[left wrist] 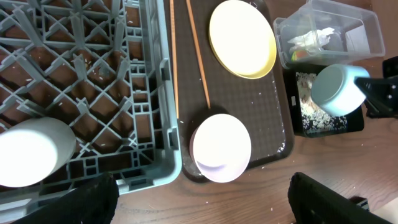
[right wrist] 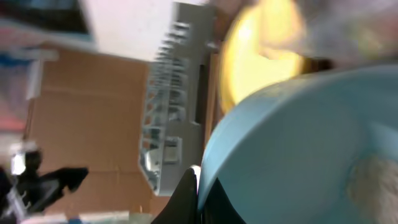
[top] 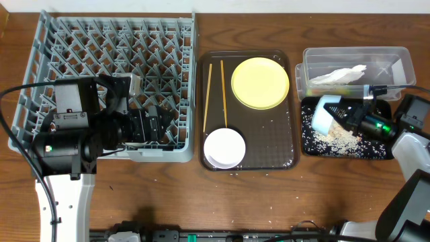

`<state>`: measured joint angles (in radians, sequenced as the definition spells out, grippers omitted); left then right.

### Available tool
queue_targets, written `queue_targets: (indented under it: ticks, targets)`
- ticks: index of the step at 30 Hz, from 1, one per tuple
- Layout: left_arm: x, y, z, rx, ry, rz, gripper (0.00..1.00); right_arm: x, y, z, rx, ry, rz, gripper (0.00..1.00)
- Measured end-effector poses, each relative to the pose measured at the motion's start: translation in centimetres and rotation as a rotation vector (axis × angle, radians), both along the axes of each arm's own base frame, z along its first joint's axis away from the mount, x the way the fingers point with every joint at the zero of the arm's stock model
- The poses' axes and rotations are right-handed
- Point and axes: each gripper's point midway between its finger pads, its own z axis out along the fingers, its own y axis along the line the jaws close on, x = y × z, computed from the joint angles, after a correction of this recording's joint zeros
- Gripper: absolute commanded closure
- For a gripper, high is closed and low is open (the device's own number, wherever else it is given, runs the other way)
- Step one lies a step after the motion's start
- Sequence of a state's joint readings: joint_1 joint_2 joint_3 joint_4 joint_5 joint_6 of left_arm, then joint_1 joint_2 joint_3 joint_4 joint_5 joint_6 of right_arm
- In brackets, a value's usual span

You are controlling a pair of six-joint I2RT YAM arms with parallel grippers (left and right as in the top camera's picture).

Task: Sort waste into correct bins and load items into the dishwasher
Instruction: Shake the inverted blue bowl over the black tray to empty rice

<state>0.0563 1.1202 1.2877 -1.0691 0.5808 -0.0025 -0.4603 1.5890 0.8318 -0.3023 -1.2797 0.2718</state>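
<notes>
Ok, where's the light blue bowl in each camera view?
Overhead: light blue bowl at right, tilted over the black tray.
Left wrist: bowl at right edge, mid-height.
Right wrist: bowl fills the lower right, close up.
Shared landmark: grey dish rack, in all three.

No text or label reads anywhere (all three views checked).

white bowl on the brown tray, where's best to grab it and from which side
Pinch the rim of the white bowl from above: it looks upright and open, so the wall can be straddled. Take the right edge, clear of the chopsticks ending at its far left.
</notes>
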Motion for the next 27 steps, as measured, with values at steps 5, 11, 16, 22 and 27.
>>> queue_targets:
  ticks: [5,11,16,22,27]
  targets:
    - [0.1,0.0,0.0,0.0,-0.003,0.0,0.12,0.0,0.1,0.1,0.016,0.014,-0.002,0.99]
    - [0.0,0.0,0.0,0.0,-0.001,0.0,0.12,0.1,0.6,1.9,0.061,-0.073,0.047,0.99]
    - [0.0,0.0,0.0,0.0,-0.001,0.0,0.12,-0.4,1.1,3.5,0.103,-0.164,0.11,0.99]
    - [0.0,0.0,0.0,0.0,-0.001,0.0,0.12,-0.7,1.3,4.0,0.119,-0.201,0.135,0.99]
    - [0.0,0.0,0.0,0.0,-0.001,0.0,0.12,-0.7,1.4,4.1,0.121,-0.209,0.139,0.99]
